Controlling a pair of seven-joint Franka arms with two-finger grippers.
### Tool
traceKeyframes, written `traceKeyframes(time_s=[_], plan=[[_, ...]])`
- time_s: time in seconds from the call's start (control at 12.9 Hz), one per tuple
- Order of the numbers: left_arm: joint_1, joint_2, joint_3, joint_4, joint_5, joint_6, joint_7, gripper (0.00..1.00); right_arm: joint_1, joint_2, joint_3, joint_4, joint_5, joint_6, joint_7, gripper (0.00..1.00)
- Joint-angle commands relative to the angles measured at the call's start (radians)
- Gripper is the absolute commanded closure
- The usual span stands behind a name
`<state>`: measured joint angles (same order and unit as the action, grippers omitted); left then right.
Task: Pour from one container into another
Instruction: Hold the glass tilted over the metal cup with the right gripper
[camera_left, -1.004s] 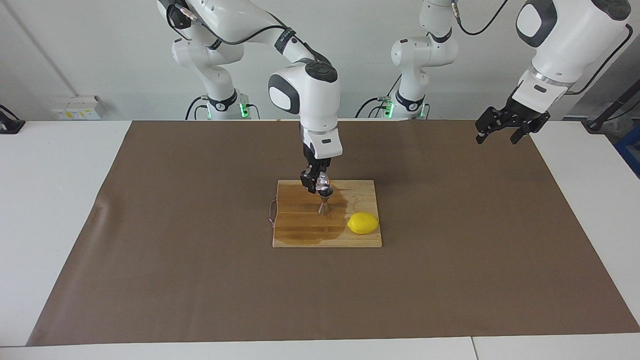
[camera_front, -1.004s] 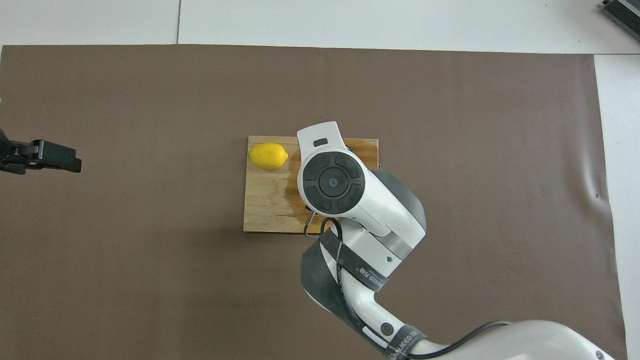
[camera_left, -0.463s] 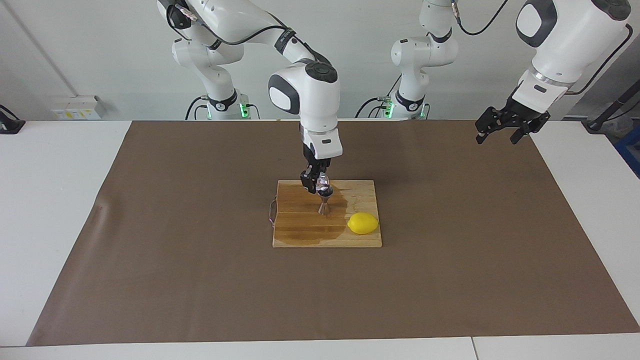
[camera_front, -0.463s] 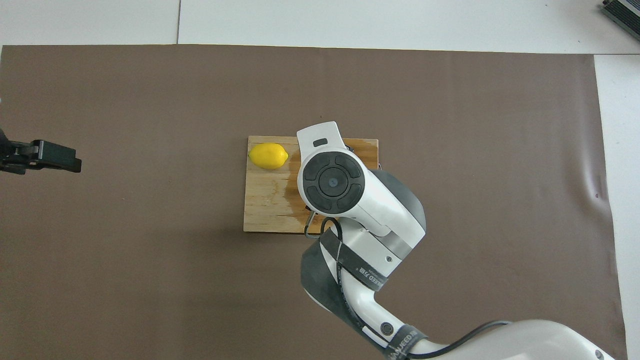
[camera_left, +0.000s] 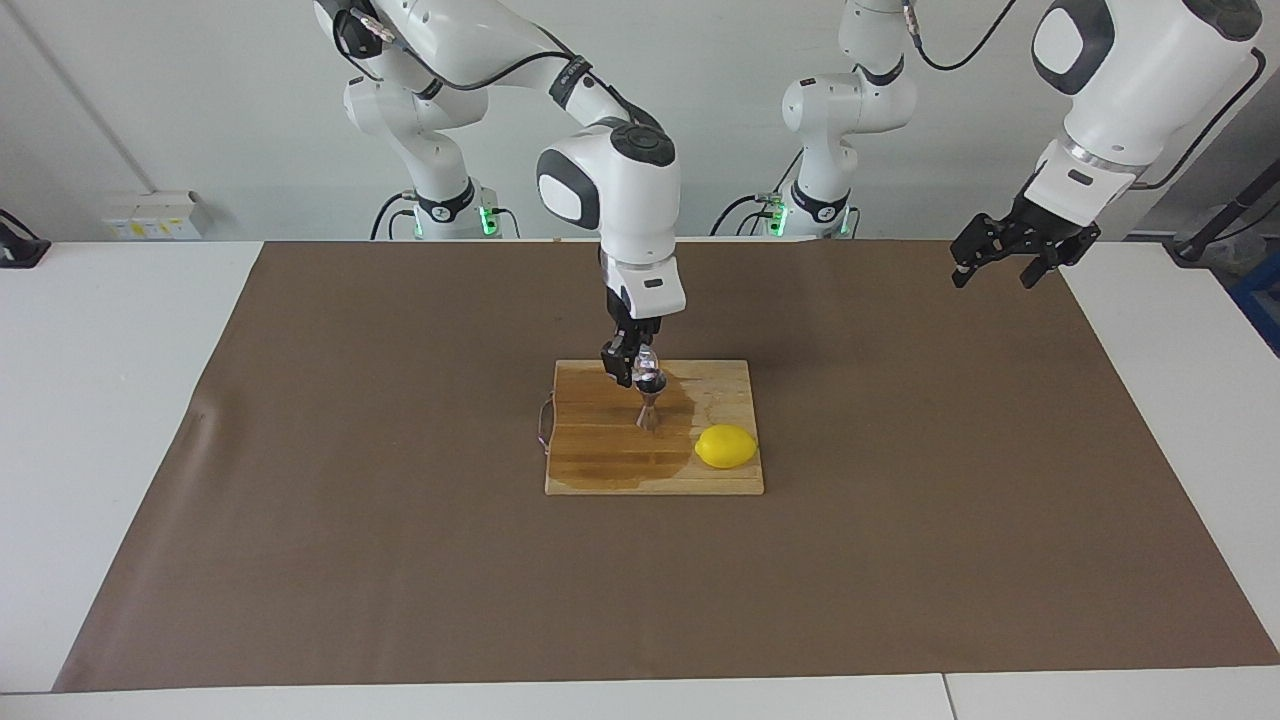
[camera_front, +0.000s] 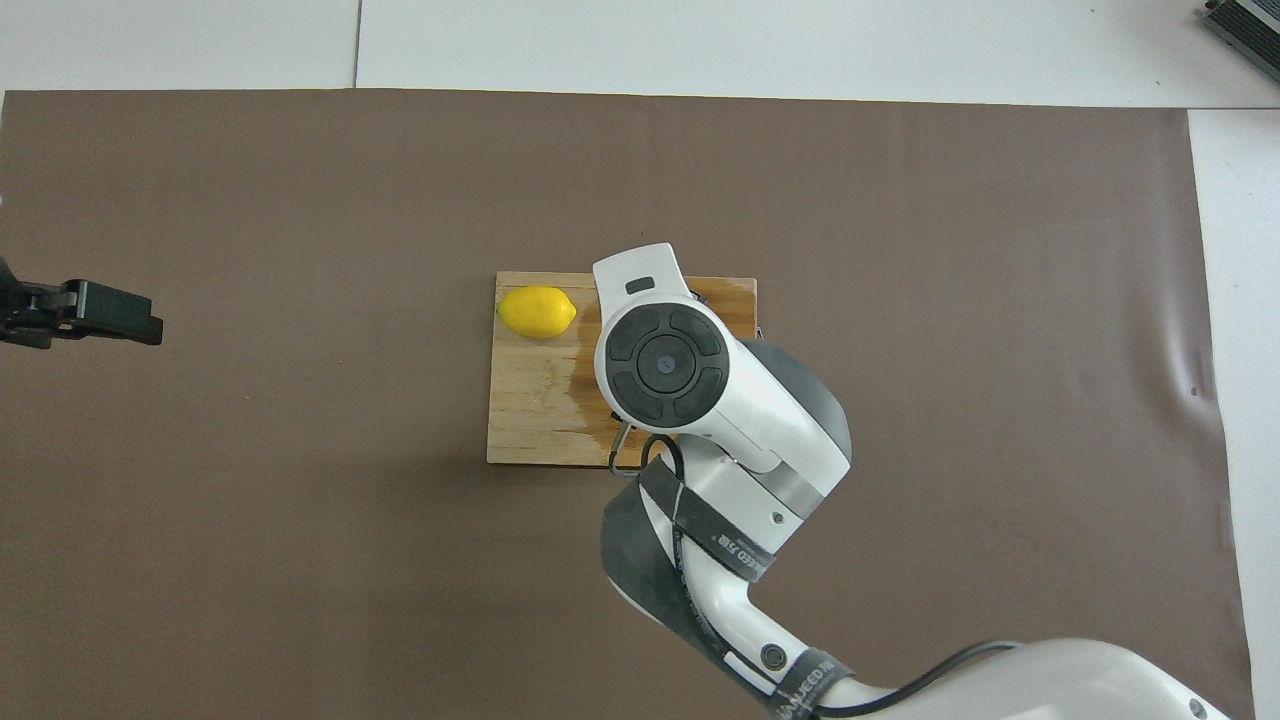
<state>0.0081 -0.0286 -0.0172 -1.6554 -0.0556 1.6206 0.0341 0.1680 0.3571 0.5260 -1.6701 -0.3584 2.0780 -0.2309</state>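
Right tool (camera_left: 633, 368) pinches the small clear glass cup (camera_left: 647, 362), tipped directly over the silver hourglass-shaped metal jigger (camera_left: 648, 408) standing on the wet wooden board (camera_left: 720, 385); yellow lemon (camera_left: 726, 446) at the jigger's 4 o'clock in the facing view. Left tool (camera_left: 1010, 255) waits spread, well apart over the surface.

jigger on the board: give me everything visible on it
The jigger is small, silver metal, hourglass-shaped: two cones joined at a narrow waist. It stands upright on the wooden board, inside a dark wet patch, nearer the robots than the lemon. The right end effector holds the glass cup right at its top rim; contact can't be confirmed. The overhead view hides it.
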Motion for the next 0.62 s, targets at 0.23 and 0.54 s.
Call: traceKeyframes(time_s=[0.23, 0.54], plan=[[0.006, -0.02, -0.001, -0.024, -0.007, 0.004, -0.002, 0.0, -0.01, 0.019, 0.022, 0.027, -0.027, -0.027, -0.01, 0.86], [0.006, -0.02, -0.001, -0.024, -0.007, 0.004, -0.002, 0.0, -0.018, 0.005, 0.034, 0.029, -0.005, -0.01, -0.01, 0.85]])
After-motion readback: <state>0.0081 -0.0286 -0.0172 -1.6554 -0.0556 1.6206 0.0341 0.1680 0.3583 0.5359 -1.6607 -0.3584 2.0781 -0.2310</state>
